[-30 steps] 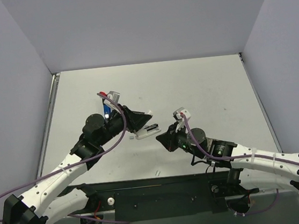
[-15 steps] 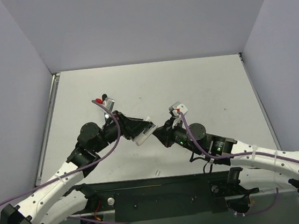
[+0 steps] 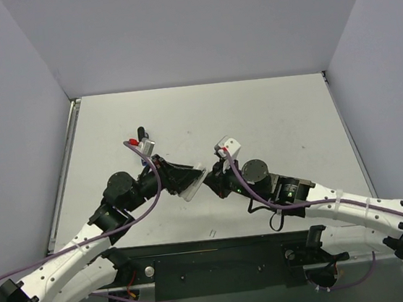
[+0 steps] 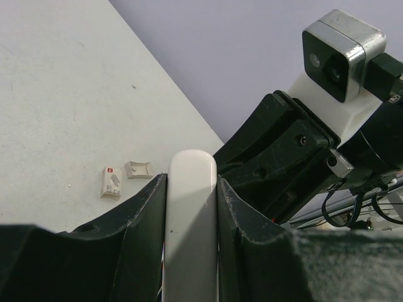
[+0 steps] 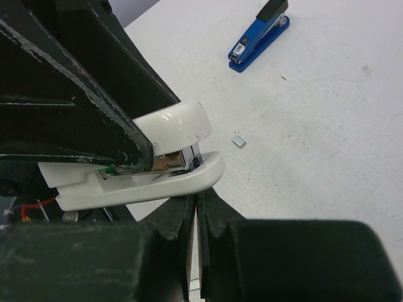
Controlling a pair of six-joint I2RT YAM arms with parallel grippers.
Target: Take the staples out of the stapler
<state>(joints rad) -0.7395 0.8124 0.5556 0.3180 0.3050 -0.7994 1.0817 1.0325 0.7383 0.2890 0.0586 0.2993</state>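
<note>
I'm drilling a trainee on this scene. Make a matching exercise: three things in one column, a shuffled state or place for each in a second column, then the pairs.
Things:
1. white stapler
2. blue stapler
3. right fingers

States or places:
A. shut
B. clamped between the left fingers
C. lying free on the table

Pairs: 1-B, 2-C, 3-A

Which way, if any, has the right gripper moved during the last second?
Yes. In the top view the right gripper has shifted left, away from the table's right edge, closer to the left gripper holding the white stapler.
</note>
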